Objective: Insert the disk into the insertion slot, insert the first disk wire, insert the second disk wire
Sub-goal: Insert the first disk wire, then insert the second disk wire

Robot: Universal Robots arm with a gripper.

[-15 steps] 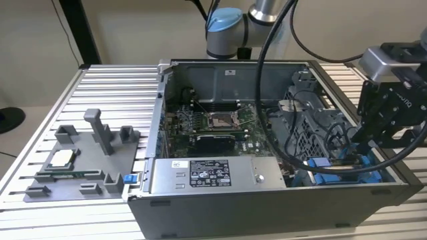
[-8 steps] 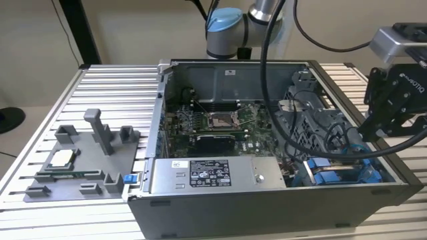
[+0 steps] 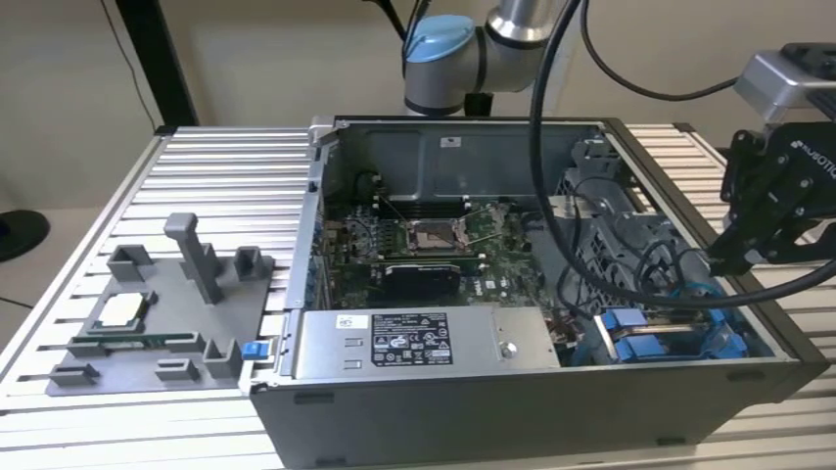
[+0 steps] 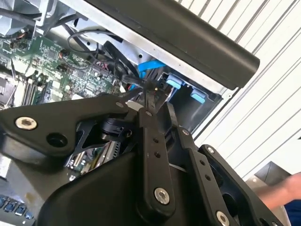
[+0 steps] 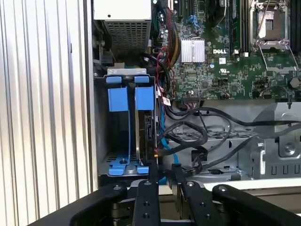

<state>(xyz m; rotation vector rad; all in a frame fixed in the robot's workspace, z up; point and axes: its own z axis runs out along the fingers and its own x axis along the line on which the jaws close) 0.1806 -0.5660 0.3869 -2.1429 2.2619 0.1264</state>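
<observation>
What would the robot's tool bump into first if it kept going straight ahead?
Most likely the chassis's edge or the cables beside the drive bay; the tool points that way. How close they are is hard to judge.

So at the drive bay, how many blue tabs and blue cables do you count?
Blue tabs: 2
Blue cable: 1
Total: 3
</observation>
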